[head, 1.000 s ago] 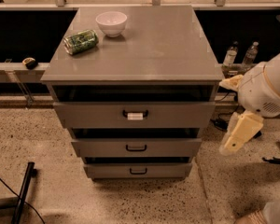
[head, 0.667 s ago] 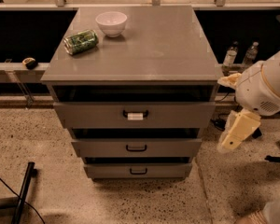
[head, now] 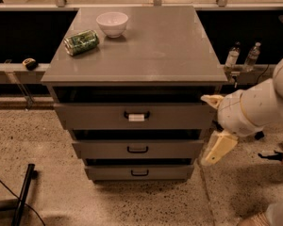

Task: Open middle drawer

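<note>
Here we are at the grey cabinet (head: 146, 55), three drawers stacked down its front, and the one that matters is the middle drawer (head: 104, 149), sitting between the tagged top drawer (head: 94, 117) and the bottom drawer (head: 108, 172). Its front is flush in the stack, its little black loop handle (head: 137, 149) untouched, so by my reading the pull is not begun yet. The gripper (head: 206, 129) hangs off the cabinet's right front corner, roughly at the height between the top and middle fronts. Its two cream fingers (head: 219, 147) are spread wide, one high and one low, with nothing between them. That spread makes sense to me: it needs the gap to slip around the loop. Coming in from the side looks like a way to swing across the front without bumping the top drawer.

On the cabinet top a white bowl (head: 112, 23) and a green can (head: 81, 42) lie at the back left, well clear of the work.

Against a second ago, the gripper is now lower and further left, closing on the cabinet's edge where before it stood apart to the right; the drawers, bowl and can have not shifted
</note>
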### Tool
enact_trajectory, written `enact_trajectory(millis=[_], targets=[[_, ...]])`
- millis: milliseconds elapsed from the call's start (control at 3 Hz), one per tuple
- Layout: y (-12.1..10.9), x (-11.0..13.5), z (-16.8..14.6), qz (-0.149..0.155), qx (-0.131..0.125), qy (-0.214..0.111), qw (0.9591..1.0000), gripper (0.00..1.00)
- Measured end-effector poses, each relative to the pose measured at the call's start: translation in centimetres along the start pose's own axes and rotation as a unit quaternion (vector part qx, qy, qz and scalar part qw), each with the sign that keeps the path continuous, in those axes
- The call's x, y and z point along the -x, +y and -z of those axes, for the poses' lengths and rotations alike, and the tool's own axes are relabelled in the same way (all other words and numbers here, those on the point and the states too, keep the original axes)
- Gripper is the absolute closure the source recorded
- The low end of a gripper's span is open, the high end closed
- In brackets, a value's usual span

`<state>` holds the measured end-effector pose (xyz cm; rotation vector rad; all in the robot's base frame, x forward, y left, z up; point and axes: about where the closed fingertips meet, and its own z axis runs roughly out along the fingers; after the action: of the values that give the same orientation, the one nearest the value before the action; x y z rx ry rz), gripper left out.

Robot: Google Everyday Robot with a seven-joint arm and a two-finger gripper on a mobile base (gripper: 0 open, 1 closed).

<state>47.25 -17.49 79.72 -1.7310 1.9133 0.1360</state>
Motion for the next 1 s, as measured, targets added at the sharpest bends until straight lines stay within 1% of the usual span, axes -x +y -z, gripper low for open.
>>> enact_trajectory(millis=[333, 667, 1000], targets=[[0.0, -0.2, -3.9, 0.032, -0.020, -0.053, 0.9979, 0.00], [-0.2, -0.1, -3.9, 0.051, -0.024, -0.054, 0.9970, 0.00], [-0.8, -1.6, -6.7, 0.032, -0.019, -0.051, 0.9980, 0.00]])
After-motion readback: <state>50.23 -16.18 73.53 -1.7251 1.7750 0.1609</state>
